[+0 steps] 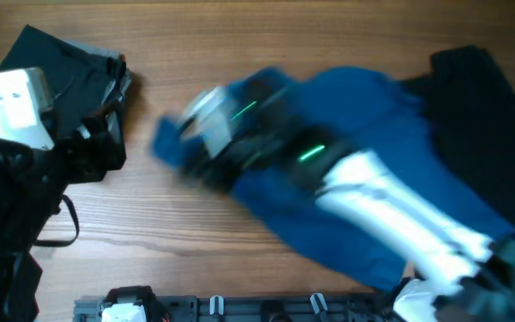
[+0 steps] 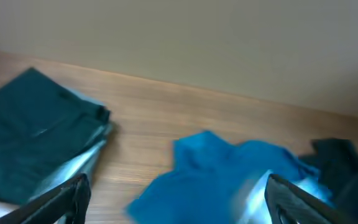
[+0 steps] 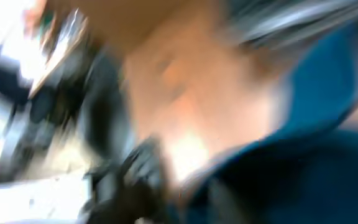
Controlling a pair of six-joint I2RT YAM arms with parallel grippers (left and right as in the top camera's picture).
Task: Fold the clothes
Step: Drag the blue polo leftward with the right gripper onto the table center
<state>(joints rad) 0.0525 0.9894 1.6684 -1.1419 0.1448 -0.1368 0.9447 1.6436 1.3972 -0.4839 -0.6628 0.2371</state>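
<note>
A medium-blue shirt [image 1: 365,134] lies crumpled across the middle and right of the table; it also shows in the left wrist view [image 2: 229,171]. My right gripper [image 1: 190,148] is over the shirt's left edge, heavily blurred, so its jaws cannot be made out. In the right wrist view blurred blue fabric [image 3: 316,155] and wood show. My left gripper [image 2: 176,199] is open and empty at the far left, its fingers wide apart and well short of the shirt. A folded black garment [image 1: 70,67] lies at the back left, also in the left wrist view [image 2: 30,124].
A dark heap of other clothes [image 1: 485,89] lies at the back right, partly under the blue shirt. A grey rail [image 1: 240,309] runs along the table's front edge. Bare wood [image 1: 141,215] lies between the arms.
</note>
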